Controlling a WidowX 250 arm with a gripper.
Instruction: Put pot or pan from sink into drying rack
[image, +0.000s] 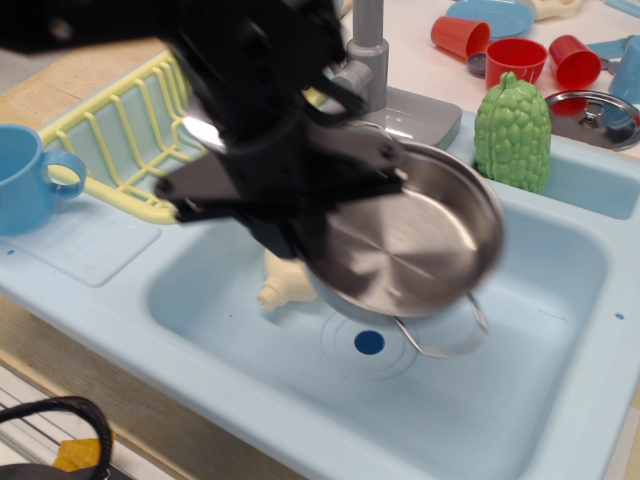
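The shiny steel pot (420, 235) hangs tilted in the air above the light blue sink (520, 400), its wire handle (440, 335) dangling over the drain hole (369, 342). My black gripper (300, 240) is shut on the pot's left rim and holds it up. The fingertips are blurred and partly hidden behind the pot. The pale yellow drying rack (110, 135) stands at the back left, partly hidden by my arm.
A cream bottle (283, 285) lies in the sink under my gripper. A blue mug (25, 175) stands at the left. A green bumpy toy (512, 130), red cups (515, 55), a steel lid (600, 110) and the grey faucet (385, 80) are at the back.
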